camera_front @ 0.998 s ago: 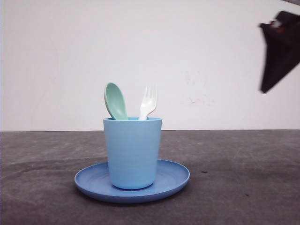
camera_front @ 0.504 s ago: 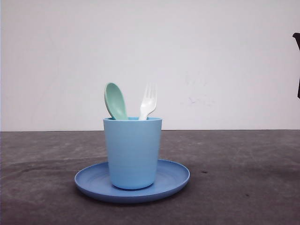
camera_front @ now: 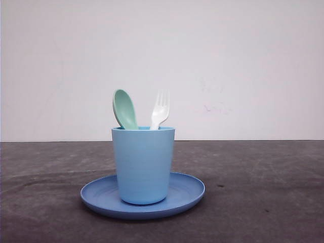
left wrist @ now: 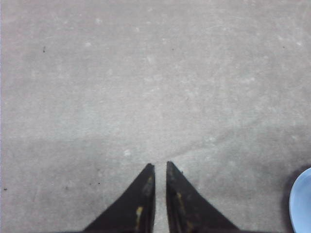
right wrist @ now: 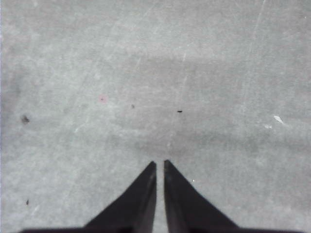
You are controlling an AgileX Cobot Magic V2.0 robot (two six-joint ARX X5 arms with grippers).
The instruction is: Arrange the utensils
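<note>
smooth light blue plastic forms the tapered cup [camera_front: 143, 164], which stands upright at the centre of a round, shallow blue plate [camera_front: 188, 194] with a raised rim. inside the cup, handles down, stand the two utensils: a pale mint-green spoon [camera_front: 124, 110] with a glossy oval bowl leaning toward the left side of the rim, and just beside it a small white plastic fork [camera_front: 160, 111] with four thin tines pointing up. the plate rests on a dark grey tabletop [camera_front: 263, 192], matte and faintly mottled, before a plain white wall [camera_front: 243, 61]. the left gripper [left wrist: 159, 167] hovers over bare speckled surface, its black wedge-shaped fingers pressed nearly together with a thin slit between the tips, pinching nothing; a pale blue curved edge [left wrist: 301, 201] sits nearby. the right gripper [right wrist: 160, 164] is likewise drawn together, empty, over scuffed grey surface.
</note>
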